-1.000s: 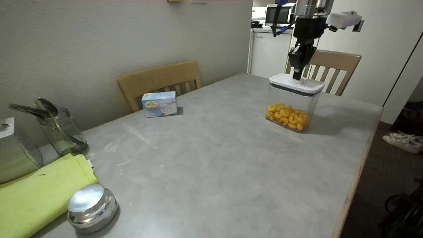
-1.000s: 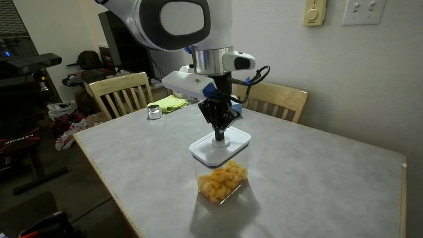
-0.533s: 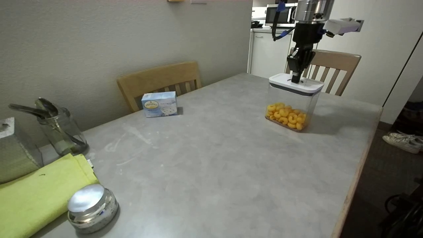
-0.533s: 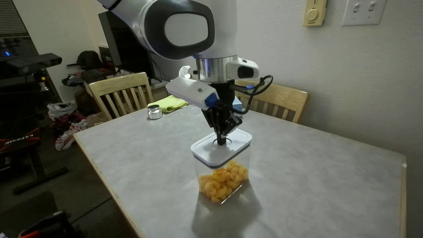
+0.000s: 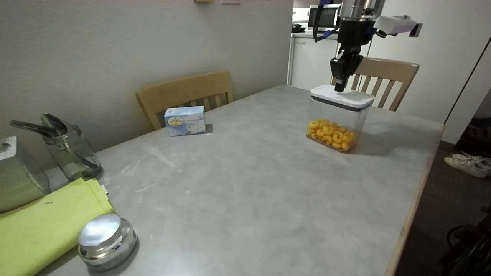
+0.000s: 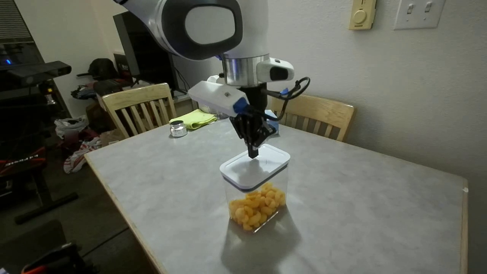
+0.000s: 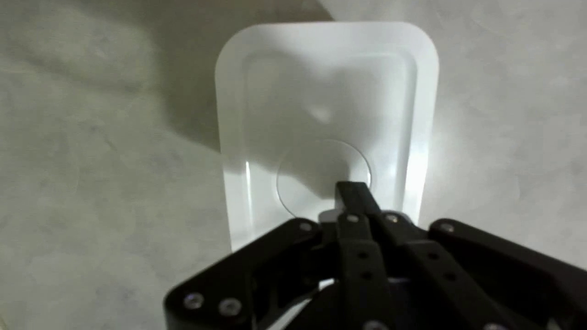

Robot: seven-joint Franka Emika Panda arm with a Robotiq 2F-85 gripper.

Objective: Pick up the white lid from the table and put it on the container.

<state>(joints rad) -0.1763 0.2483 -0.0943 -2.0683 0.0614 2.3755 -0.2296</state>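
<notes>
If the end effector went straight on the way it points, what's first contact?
Most likely the white lid on the container, at or near the lid's round button. The end effector points down at it; any gap left is hard to judge.

Free stretch of table point(image 5: 245, 191) between container point(image 5: 334, 128) and 1 blue box point(image 5: 186, 122), but white lid point(image 5: 355, 99) just beneath gripper point(image 5: 340, 88).

Both exterior views show the table point(image 5: 245, 195) in moderate light, the floor point(image 6: 95, 192) dark, and a soft shadow beside the container point(image 5: 334, 115). In the wrist view, a shadow covers part of the white lid point(image 7: 321, 98), glare whitens its right edge, and the gripper point(image 7: 346, 197) appears slightly blurred.
</notes>
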